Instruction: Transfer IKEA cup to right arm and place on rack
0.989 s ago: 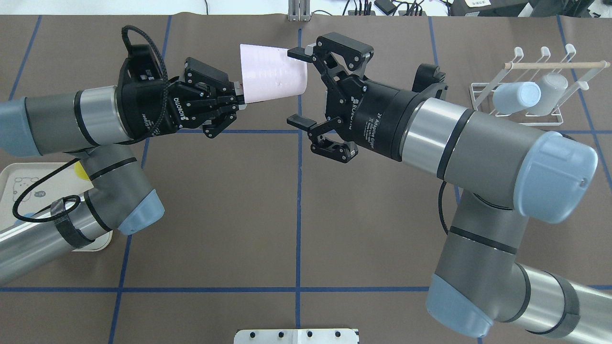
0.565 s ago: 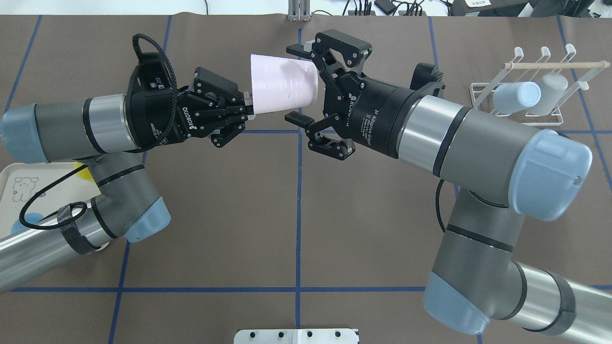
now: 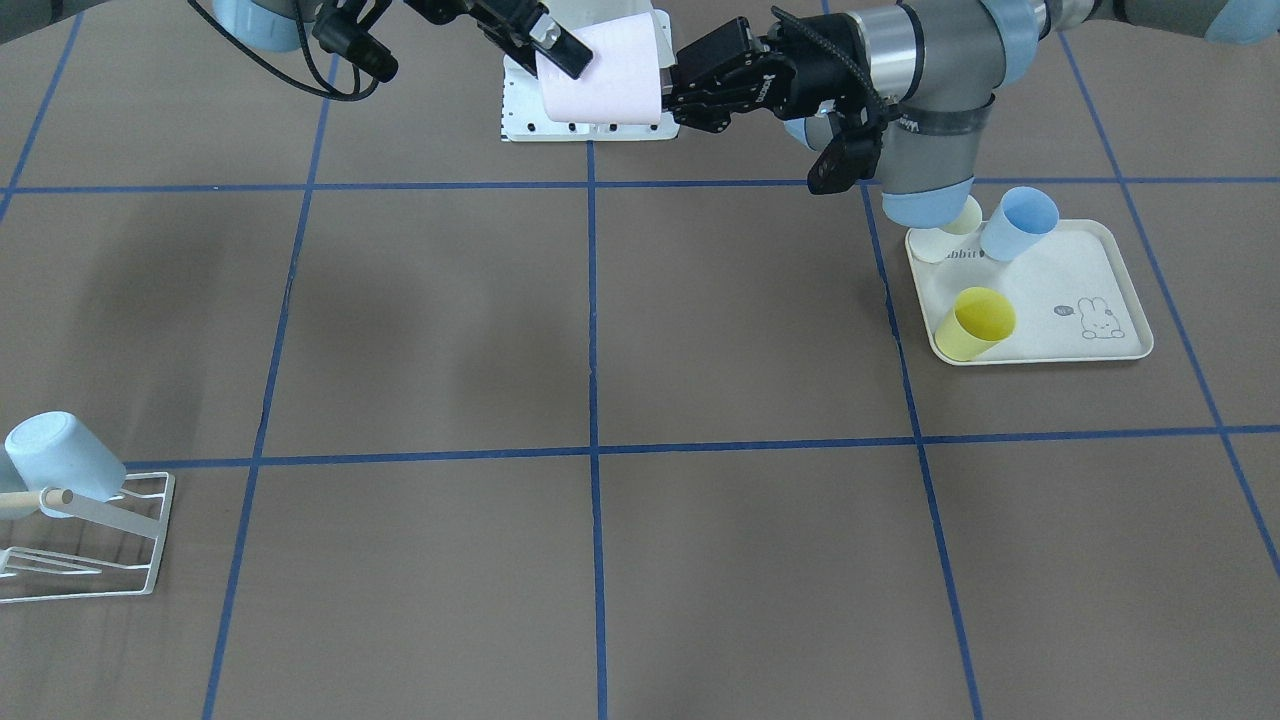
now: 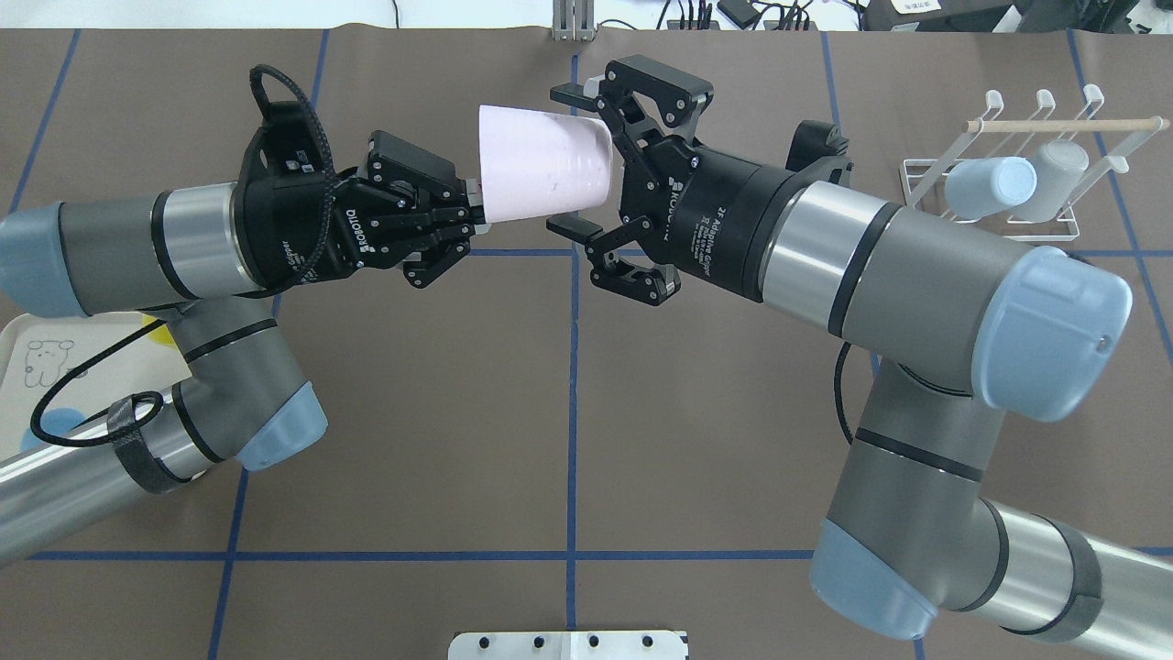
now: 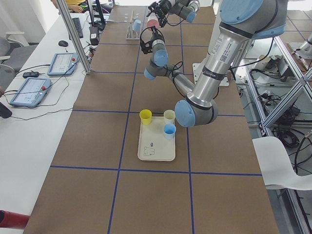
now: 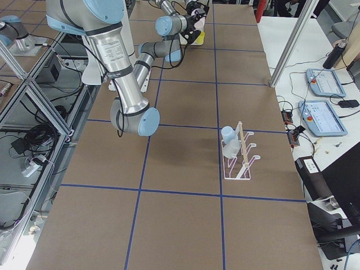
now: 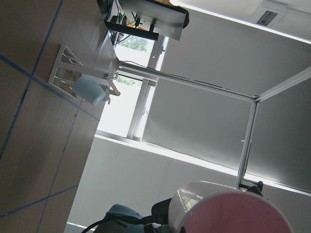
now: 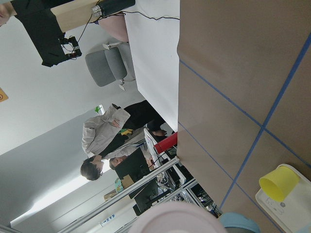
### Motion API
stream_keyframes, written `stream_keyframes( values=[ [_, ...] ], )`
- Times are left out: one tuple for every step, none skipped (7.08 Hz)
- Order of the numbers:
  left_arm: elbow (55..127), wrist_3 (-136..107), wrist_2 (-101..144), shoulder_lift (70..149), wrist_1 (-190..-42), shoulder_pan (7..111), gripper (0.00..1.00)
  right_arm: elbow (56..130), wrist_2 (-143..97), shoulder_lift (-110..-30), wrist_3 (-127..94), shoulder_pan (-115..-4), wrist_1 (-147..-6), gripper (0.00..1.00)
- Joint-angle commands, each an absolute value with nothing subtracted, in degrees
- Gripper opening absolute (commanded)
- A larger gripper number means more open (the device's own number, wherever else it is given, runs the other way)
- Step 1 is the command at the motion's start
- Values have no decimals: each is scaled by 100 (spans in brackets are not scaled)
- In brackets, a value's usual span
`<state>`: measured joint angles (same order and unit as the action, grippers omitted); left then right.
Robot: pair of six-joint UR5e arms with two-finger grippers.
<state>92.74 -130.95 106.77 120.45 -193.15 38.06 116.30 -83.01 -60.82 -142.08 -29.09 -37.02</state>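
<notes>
The IKEA cup (image 4: 541, 170) is pale pink and lies on its side in the air above the table's far middle. My left gripper (image 4: 474, 203) is shut on its rim from the left. From the right, my right gripper (image 4: 566, 158) is open, with one finger above the cup's base end and one below it. The front-facing view shows the cup (image 3: 605, 85) near the top edge. The rack (image 4: 918, 188), white wire with a wooden peg, stands at the far right, well away from both grippers. Both wrist views show only an edge of the cup (image 7: 233, 213).
A light blue cup (image 4: 990, 186) and a grey cup (image 4: 1049, 179) sit on the rack. A cream rabbit-print tray (image 3: 1060, 310) on my left holds a yellow cup (image 3: 975, 322), a blue cup (image 3: 1020, 222) and a cream cup (image 3: 958, 222). People stand beyond the table.
My left arm has carried the cup to the right, in between the right gripper's fingers. The gap between those fingers has narrowed a little.
</notes>
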Motion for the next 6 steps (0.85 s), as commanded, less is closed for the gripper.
stream_keyframes(
  values=[
    [9342,-13104,10670,12015,-19318,3806,0,11637,-8306,-6082,-14404,-2909,-3691,37],
    [9378,-13113,10670,12015,-19292,3797,14,11645,-8306,-6082,-14484,-2909,-3683,0],
    [9387,-13105,10670,12006,-19257,3806,40,11646,-8306,-6082,-14484,-2909,-3683,0],
    [9387,-13104,10670,11997,-19239,3806,69,11646,-8314,-6082,-14450,-2909,-3683,0],
    [9422,-13104,10661,11988,-19222,3806,87,11646,-8323,-6091,-14388,-2970,-3683,0],
    [9457,-13070,10618,11971,-19222,3814,89,11663,-8558,-6239,-14222,-3258,-3787,0]
  ],
)
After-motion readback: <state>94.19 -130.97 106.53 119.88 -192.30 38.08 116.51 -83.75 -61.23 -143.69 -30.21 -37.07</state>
